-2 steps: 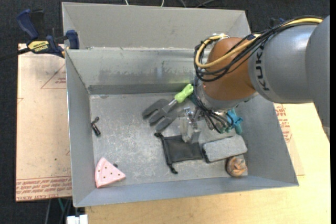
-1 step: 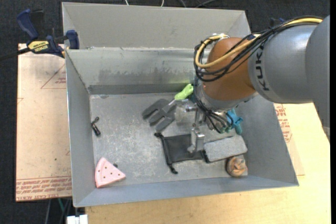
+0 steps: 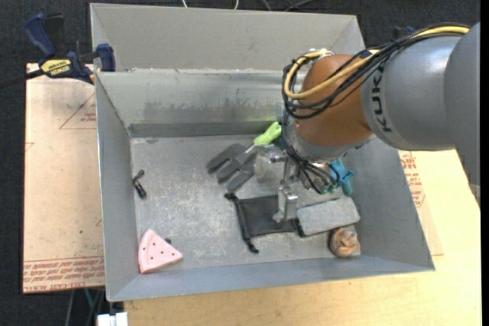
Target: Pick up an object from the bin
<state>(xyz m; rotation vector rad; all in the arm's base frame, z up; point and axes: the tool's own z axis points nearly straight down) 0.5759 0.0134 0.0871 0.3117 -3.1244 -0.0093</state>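
Observation:
My gripper [image 3: 225, 169] hangs low over the middle of the bin, with a fork-like tool to its left, the grey prongs pointing left. Just below and to the right of the tool lies a flat black piece [image 3: 258, 216] with my gripper's metal finger [image 3: 289, 202] at its right side. The tool's lime-green handle [image 3: 267, 135] pokes out by the wrist, above the prongs. Beside the black piece, to its right, rests a grey rectangular block [image 3: 328, 215].
A pink triangular wedge with dots [image 3: 157, 251] lies in the front left corner. A small black bit [image 3: 138, 185] sits by the left wall. A brown lump [image 3: 345, 242] lies at the front right, and a blue thing [image 3: 341, 178] under the arm.

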